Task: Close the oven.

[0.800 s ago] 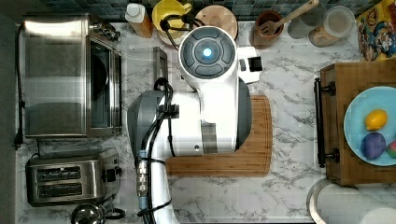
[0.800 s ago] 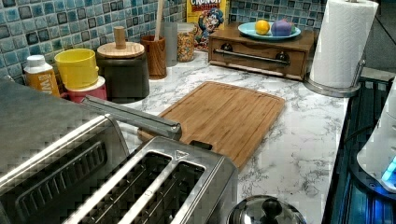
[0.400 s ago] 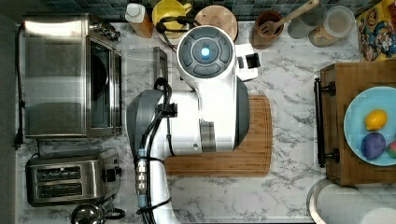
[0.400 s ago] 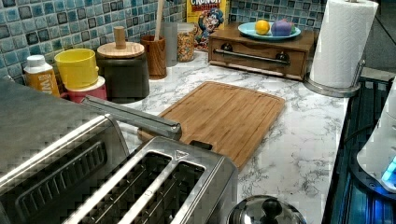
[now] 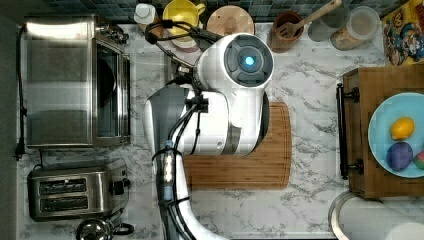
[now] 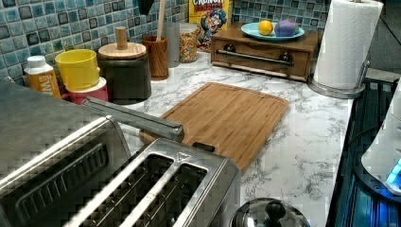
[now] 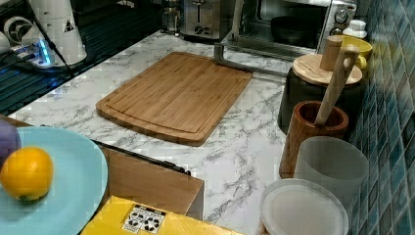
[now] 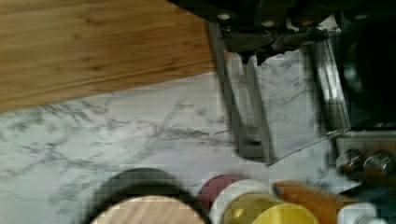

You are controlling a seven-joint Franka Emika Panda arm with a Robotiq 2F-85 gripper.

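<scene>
One change stands out against the moment before: in the top view my arm [image 5: 235, 100] has slid toward the top view's right, and its blue-lit cap now hangs beyond the far edge of the board [image 5: 272, 165]. The oven [image 5: 75, 82] has not changed. Its door [image 6: 118, 111] lies flat, just as it did before.

At the top view's left, the oven sits on the bench [image 5: 310, 80] with the toaster [image 5: 75, 192] just beside it. The glass door folds out toward the top view's right, and its handle [image 5: 167, 75] reaches under my arm. In the left view, the handle is a steel bar jutting out past the toaster [image 6: 156, 189], with the board beyond it. In the right view, the open oven [image 7: 288, 24] shows its dark inside, and the door's edge comes close to the board's [image 7: 176, 93] corner.

In the wrist view, my gripper [image 8: 268, 23] is a dark shape just above the handle [image 8: 243, 107], and the oven's mouth [image 8: 364, 70] lies just past the door. I cannot tell whether the gripper is apart or together, but it does not touch the bar.
</scene>
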